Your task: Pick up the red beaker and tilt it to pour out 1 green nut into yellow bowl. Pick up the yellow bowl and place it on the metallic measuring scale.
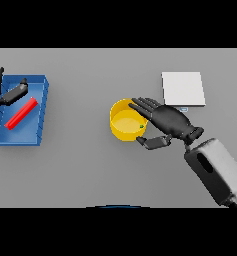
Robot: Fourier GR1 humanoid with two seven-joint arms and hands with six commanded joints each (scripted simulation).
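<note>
Item 1, yellow bowl (121,131): it stands upright on the grey table (90,170), near the middle, well apart from the blue tray and a short way left of the scale. We see 1 green nut (141,126) inside it, close to the right wall; the rest of the bowl's floor looks bare. We judge the pouring step done, since the nut already lies in the bowl.

Item 2, right hand (170,121): it reaches in from the right and sits at the bowl's right rim, fingers stretched over the rim and thumb below and outside the wall. The fingers look relaxed, not yet closed round the bowl; we read this as the hand setting itself to grasp the rim for the lift.

Item 3, metallic measuring scale (183,88): a pale square plate beyond and to the right of the bowl, nothing on it. The bowl still has to go there.

Item 4, blue tray (44,95): at the table's left. The red beaker (21,113) lies inside it on its side, slantwise.

Item 5, left hand (5,92): it shows at the tray's upper left, just beside the beaker's upper end, holding nothing, fingers loose.
</note>
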